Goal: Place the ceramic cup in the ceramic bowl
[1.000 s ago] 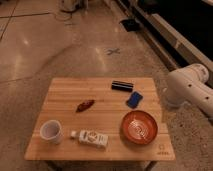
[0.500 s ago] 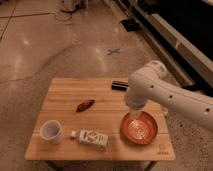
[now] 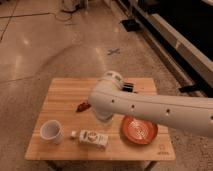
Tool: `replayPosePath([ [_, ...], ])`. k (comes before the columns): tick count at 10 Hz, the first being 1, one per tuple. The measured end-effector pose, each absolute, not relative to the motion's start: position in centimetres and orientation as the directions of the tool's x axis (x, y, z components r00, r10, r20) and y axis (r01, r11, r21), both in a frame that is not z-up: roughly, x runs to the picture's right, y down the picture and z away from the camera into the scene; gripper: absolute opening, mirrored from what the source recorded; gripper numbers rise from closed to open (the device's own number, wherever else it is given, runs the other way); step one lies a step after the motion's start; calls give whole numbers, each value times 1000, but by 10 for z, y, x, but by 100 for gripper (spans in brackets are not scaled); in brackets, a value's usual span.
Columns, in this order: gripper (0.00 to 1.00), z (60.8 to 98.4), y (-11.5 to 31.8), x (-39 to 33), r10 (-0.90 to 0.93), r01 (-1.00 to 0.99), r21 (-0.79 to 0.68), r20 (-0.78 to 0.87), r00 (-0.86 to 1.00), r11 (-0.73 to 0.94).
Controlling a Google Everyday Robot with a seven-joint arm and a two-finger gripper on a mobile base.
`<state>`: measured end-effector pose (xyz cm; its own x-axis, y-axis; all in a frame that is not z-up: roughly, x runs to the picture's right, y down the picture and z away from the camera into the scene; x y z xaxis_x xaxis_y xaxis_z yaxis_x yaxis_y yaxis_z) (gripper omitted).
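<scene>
At the front-left corner of the wooden table [image 3: 65,92], the ceramic cup [image 3: 51,131] is seen upright and free. The gripper [image 3: 103,118] is held over table centre, spread wide, nothing gripped. The cup lies image-left and frontward of it. The ceramic bowl [image 3: 139,130] is set front-right, beyond the white carton [image 3: 93,138].

Cup [image 3: 51,131] left of bowl [image 3: 139,130]; claw below arm [image 3: 150,107]
</scene>
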<state>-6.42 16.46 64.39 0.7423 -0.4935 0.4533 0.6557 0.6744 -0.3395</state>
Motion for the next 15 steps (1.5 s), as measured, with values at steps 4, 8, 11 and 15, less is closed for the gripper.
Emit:
replayPosePath([
  [4,65,644,165,-64,-496,658,-339,453,740,672],
  [8,65,649,168,-80,-542,709,-298,480,690,639],
  [11,65,661,175,-142,-629,811,-189,543,557,554],
  [15,65,682,177,-201,-677,877,-127,588,443,464],
])
